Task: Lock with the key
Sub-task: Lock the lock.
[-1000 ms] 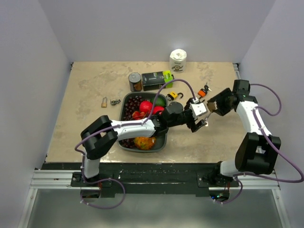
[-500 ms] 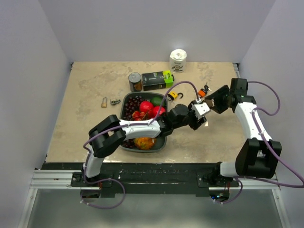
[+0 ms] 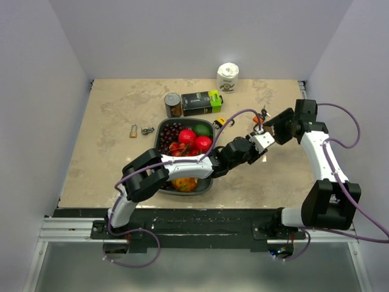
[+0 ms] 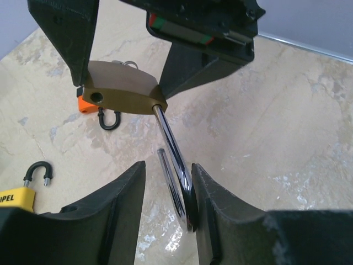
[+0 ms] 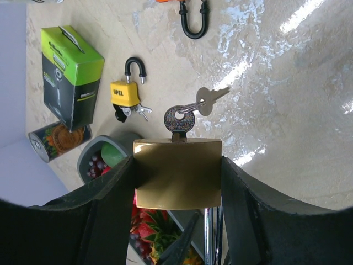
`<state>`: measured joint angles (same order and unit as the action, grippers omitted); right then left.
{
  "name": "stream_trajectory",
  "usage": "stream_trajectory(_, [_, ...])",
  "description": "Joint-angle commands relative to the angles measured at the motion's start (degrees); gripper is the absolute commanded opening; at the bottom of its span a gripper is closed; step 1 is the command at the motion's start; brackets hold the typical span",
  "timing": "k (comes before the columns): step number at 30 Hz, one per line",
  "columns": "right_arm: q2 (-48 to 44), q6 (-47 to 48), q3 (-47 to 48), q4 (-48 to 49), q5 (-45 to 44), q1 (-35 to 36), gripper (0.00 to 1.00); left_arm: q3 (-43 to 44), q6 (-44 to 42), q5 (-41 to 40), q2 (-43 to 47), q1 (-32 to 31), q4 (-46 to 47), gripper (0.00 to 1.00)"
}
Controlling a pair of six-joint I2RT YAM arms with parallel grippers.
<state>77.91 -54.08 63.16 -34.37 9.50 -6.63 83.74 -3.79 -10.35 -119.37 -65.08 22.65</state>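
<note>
My right gripper [image 5: 176, 161] is shut on the narrow side edges of a brass padlock [image 5: 176, 174], held above the table. A key [image 5: 178, 120] sits in the lock's keyhole, with a second key [image 5: 212, 99] hanging from its ring. The chrome shackle [image 4: 174, 160] stands open, its free leg out of the body, and reaches toward my left gripper [image 4: 168, 167]. The left jaws stand either side of the shackle: it rests against the right finger [image 4: 207, 187], with a gap to the other. In the top view both grippers [image 3: 262, 137] [image 3: 270, 128] meet right of the bowl.
A grey bowl [image 3: 209, 181] of fruit lies under my left arm. A yellow padlock [image 5: 126, 91], an orange padlock [image 4: 88, 105], a green-black box [image 3: 200, 102], a can [image 3: 173, 104] and a paper roll [image 3: 228, 77] stand behind. A small padlock [image 3: 133, 130] lies far left.
My left arm has reached right and down to the held padlock, and its jaws have narrowed round the shackle. The right gripper has shifted slightly up, still holding the lock.
</note>
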Motion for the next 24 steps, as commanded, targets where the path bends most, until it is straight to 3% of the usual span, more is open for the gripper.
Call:
stream_trajectory(1, [-3.0, -2.4, 2.0, 1.8, -0.1, 0.5, 0.00, 4.3, -1.0, -3.4, -1.6, -0.7, 3.2, 0.43])
stream_trajectory(3, [-2.9, -2.7, 1.6, 2.1, 0.3, 0.7, 0.00, 5.2, -1.4, -3.5, -2.3, -0.8, 2.9, 0.40])
stream_trajectory(6, [-3.1, -3.0, 1.3, 2.2, 0.6, 0.7, 0.00, 5.8, -2.0, -3.8, -3.1, -0.8, 3.1, 0.29])
stream_trajectory(10, [-3.3, -3.2, 0.7, 2.4, 1.0, 0.8, 0.00, 5.7, -3.1, -4.6, -3.2, -0.8, 3.4, 0.00])
stream_trajectory(13, [-3.5, -3.0, 0.4, 2.6, 1.4, 0.8, 0.02, 5.6, -3.5, -4.6, -2.9, -0.8, 3.6, 0.00])
stream_trajectory(14, [-3.6, -2.6, 0.3, 2.7, 1.5, 0.8, 0.20, 5.6, -3.4, -4.3, -2.4, -0.8, 3.5, 0.00])
stream_trajectory(16, [-3.7, -1.1, 0.3, 2.9, 1.5, 0.8, 0.43, 5.0, -3.1, -3.1, -1.7, -0.6, 3.4, 0.00])
stream_trajectory(17, [-3.9, -0.8, 0.3, 3.3, 1.7, 0.7, 0.67, 4.6, -2.7, -2.1, -0.2, -0.3, 3.7, 0.00])
stream_trajectory(19, [-4.3, 2.3, 0.7, 3.1, 1.4, -0.1, 0.85, 2.2, -0.6, 2.2, 1.7, 0.7, 4.7, 0.00])
stream_trajectory(21, [-4.3, 6.4, 2.1, 1.7, -0.6, -0.7, 0.99, 1.2, 0.5, 4.4, 4.3, 1.7, 4.7, 0.00])
stream_trajectory(24, [-4.1, 11.0, 4.7, -0.3, -0.5, -2.3, 0.99, -0.3, 2.1, 10.1, 7.4, 3.1, 4.7, 0.00])
